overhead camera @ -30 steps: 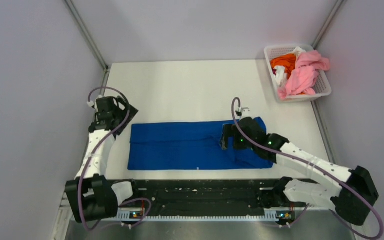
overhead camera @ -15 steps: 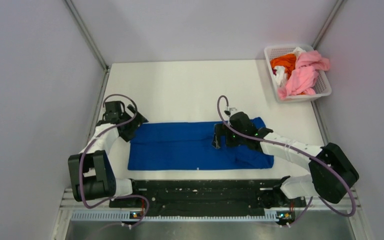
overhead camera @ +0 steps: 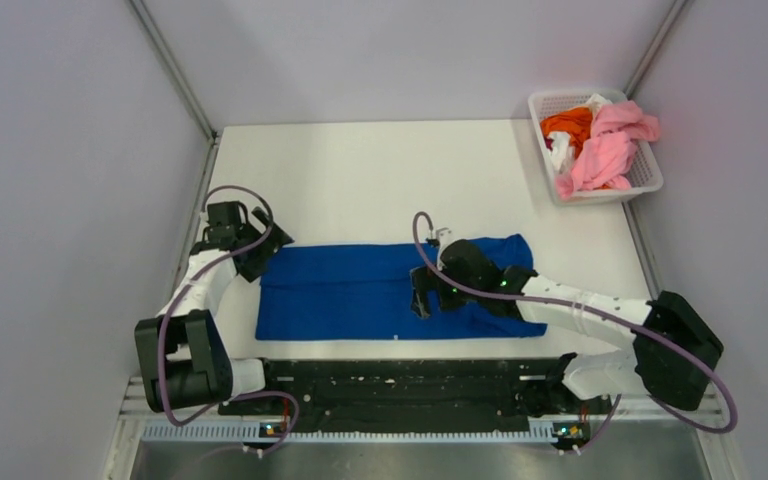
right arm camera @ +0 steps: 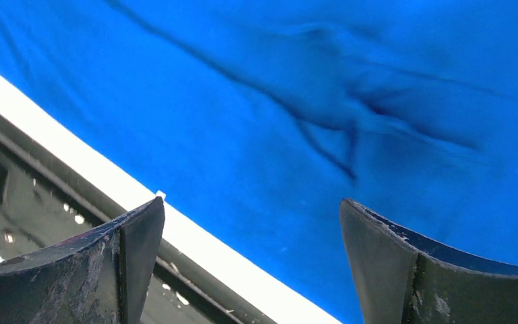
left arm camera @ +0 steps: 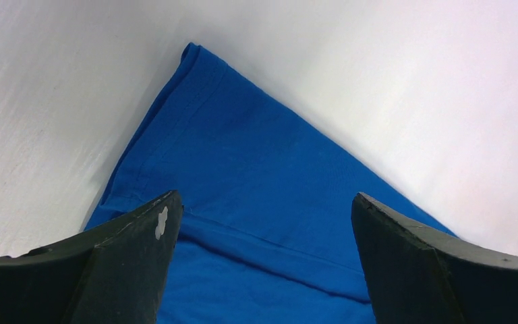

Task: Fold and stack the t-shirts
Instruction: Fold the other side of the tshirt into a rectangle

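Blue t-shirt [overhead camera: 350, 292] lies flat in the lower middle of the top view, on a white table [overhead camera: 360, 180], its near edge just beyond the black rail [overhead camera: 400, 385] that carries the arm bases. Pale grey wall panels close the table on the left, far and right sides.

Open room: bare table shows between shirt and far wall, and a narrow strip between shirt and left wall.

Shirt: folded to a long band running left to right, plain blue face up. A seam line runs along its left part; dark creases in its right part.

Left gripper [left arm camera: 263, 199]: jaws spread wide, nothing held, over the shirt's far left corner. Right gripper [right arm camera: 249, 202]: jaws spread wide, nothing held, low over the creased cloth by the near edge; contact cannot be told.

Upper right: white lattice basket [overhead camera: 648, 176] holds pink tee [overhead camera: 610, 140], orange tee [overhead camera: 568, 122] and white tee [overhead camera: 560, 152], bunched.
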